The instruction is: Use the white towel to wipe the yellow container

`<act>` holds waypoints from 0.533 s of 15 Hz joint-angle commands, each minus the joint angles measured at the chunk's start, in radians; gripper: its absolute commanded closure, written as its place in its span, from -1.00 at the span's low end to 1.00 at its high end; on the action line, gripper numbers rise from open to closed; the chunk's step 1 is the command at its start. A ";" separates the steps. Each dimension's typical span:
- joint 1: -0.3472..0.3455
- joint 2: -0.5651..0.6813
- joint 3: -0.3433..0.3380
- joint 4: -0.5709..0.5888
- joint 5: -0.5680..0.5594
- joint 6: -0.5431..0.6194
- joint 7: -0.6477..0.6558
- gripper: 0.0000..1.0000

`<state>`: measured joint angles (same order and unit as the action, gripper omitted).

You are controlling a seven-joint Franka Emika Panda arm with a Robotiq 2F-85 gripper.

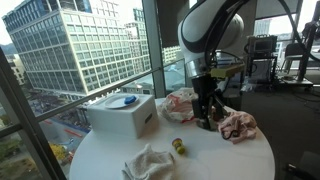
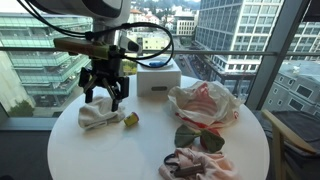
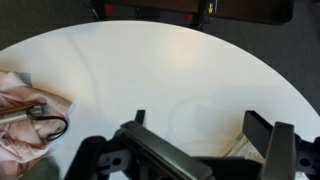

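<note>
The white towel (image 1: pixel 148 162) lies crumpled on the round white table (image 1: pixel 215 160); it also shows in an exterior view (image 2: pixel 98 116). The small yellow container (image 1: pixel 180 148) lies on the table beside the towel, as the exterior view from another side (image 2: pixel 130 119) also shows. My gripper (image 1: pixel 205 118) points down over the table with its fingers open and empty. In an exterior view my gripper (image 2: pixel 105 97) hangs high above the table, off to the side of the towel. In the wrist view my gripper (image 3: pixel 198 120) frames bare table, with a pale textured cloth edge (image 3: pixel 245 150) by one finger.
A white box (image 1: pixel 122 115) with a blue item on top stands at the table's window side. A pinkish plastic bag (image 2: pixel 205 103), a dark green object (image 2: pixel 200 138) and a pink cloth (image 2: pixel 195 163) lie on the table. Pink fabric with a black cord (image 3: pixel 25 120) shows in the wrist view.
</note>
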<state>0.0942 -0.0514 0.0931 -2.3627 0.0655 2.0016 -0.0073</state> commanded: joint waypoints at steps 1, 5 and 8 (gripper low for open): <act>0.040 0.128 0.044 0.120 -0.009 0.031 0.055 -1.00; 0.078 0.270 0.068 0.223 -0.067 0.087 0.080 -1.00; 0.091 0.360 0.071 0.265 -0.067 0.156 0.050 -1.00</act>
<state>0.1759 0.2120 0.1597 -2.1712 0.0127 2.1150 0.0564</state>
